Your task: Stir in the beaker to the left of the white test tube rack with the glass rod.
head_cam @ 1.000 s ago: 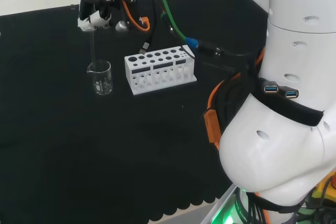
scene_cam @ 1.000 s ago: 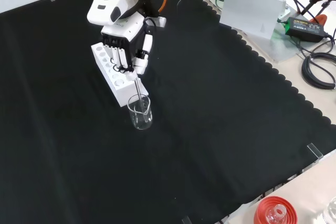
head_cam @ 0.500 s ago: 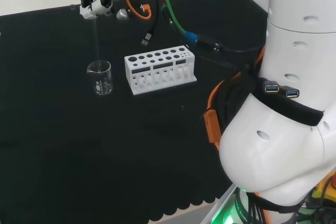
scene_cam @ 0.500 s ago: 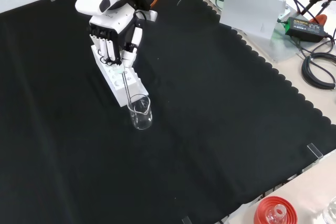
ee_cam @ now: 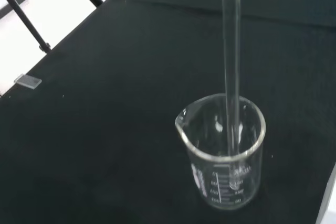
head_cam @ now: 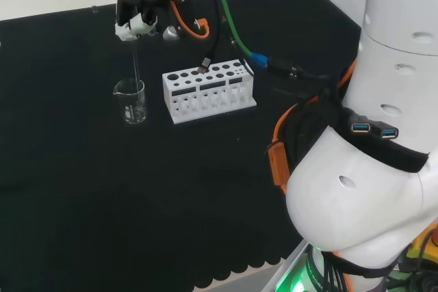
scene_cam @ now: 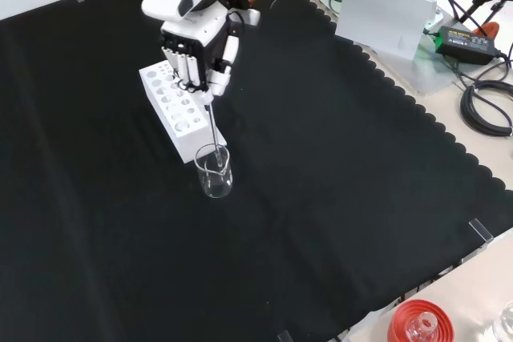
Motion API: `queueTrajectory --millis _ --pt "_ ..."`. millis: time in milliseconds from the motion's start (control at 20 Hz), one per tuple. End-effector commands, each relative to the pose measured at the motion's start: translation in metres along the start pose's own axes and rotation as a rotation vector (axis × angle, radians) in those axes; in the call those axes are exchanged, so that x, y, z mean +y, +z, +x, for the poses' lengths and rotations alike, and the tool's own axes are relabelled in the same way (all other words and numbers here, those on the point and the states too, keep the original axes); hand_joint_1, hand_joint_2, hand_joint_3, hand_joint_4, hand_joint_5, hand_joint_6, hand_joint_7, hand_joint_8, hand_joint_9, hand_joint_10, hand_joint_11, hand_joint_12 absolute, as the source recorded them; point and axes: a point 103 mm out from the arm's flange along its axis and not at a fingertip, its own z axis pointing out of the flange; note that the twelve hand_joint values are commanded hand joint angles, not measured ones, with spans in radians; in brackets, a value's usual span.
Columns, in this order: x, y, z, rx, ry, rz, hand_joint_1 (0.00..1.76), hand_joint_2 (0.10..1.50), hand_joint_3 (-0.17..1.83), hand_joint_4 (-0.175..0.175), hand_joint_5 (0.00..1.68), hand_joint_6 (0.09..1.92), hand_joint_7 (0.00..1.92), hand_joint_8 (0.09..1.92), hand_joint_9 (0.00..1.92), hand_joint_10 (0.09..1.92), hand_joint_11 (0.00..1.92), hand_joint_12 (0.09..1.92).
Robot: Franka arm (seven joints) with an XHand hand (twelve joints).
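Observation:
A small clear beaker (head_cam: pixel 130 101) (scene_cam: pixel 216 171) (ee_cam: pixel 223 149) stands on the black cloth just left of the white test tube rack (head_cam: pixel 208 91) (scene_cam: pixel 179 112) in the head view. Above it, the hand (head_cam: pixel 135 10) (scene_cam: pixel 196 52) is shut on a glass rod (head_cam: pixel 135 66) (scene_cam: pixel 213 129) (ee_cam: pixel 231 66). The rod hangs nearly upright from the curled fingers, and its lower end dips inside the beaker, close to the wall nearer the rack. No liquid is discernible in the beaker.
Orange and green cables (head_cam: pixel 220 11) trail from the wrist over the rack. A red ribbed stand with a flask (scene_cam: pixel 419 324) sits at the cloth's near right edge in the front view. Boxes and cables (scene_cam: pixel 449 30) lie beyond the cloth's right side.
The hand has shifted toward the rack and come up a little with the rod. The rod's tip, inside the beaker half a second ago, is still inside it.

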Motion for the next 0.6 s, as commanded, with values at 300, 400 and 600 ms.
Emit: queueTrajectory --millis 300,400,600 --pt "0.013 0.008 0.024 0.017 -0.03 -0.006 1.32 1.08 -0.17 -0.175 1.34 0.1 1.3 0.77 1.64 0.63 1.57 0.72" --pt "0.022 0.01 0.021 0.018 -0.035 -0.003 1.32 1.08 -0.17 -0.175 1.34 0.1 1.3 0.77 1.64 0.63 1.57 0.72" --pt "0.029 0.012 0.017 0.012 -0.031 -0.002 1.32 1.08 -0.17 -0.175 1.34 0.1 1.3 0.77 1.64 0.63 1.57 0.72"
